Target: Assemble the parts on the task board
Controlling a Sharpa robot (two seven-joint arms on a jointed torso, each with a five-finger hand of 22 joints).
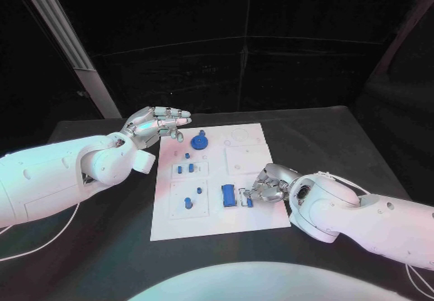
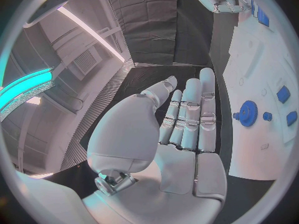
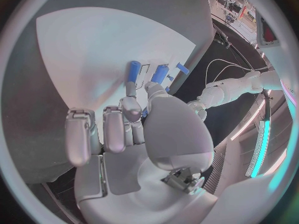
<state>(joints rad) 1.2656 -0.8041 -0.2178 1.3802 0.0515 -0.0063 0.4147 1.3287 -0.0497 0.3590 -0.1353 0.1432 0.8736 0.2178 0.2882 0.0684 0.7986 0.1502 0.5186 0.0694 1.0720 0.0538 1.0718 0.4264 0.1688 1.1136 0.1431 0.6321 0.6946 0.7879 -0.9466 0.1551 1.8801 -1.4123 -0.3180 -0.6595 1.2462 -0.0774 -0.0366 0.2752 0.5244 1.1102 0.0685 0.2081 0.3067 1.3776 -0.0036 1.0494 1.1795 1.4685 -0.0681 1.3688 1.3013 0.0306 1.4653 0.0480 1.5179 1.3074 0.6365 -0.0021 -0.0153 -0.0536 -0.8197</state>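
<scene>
Left hand (image 1: 159, 123) hovers off the task board (image 1: 221, 219) edge, fingers straight, released, holding nothing. Right hand (image 1: 264, 186) hovers over board, fingertips pinching a small blue part (image 1: 247, 195).

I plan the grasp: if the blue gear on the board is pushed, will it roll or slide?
The blue gear lies flat on the task board, so it would probably slide, not roll. It looks rigid and light. Its toothed rim may give fingers some grip.

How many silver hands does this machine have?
2. The silver left hand hovers open beside the white task board's far left edge; the right hand is at its near right edge.
</scene>
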